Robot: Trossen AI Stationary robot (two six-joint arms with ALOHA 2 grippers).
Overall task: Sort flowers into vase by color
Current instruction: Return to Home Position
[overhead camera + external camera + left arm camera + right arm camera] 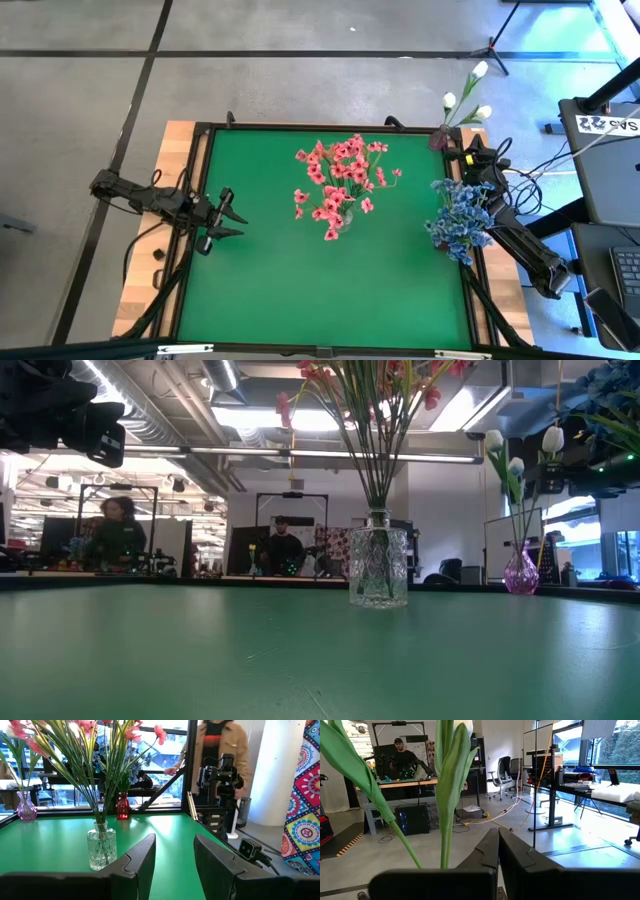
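Now | white buds beside right tool | blue flowers overhang right arm

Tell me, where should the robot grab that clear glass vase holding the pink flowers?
Probably around the glass body of the clear vase, coming in level from the side. It stands upright, and the pink flowers fan out overhead, blocking a drop from above. The left gripper, jaws open, faces it.
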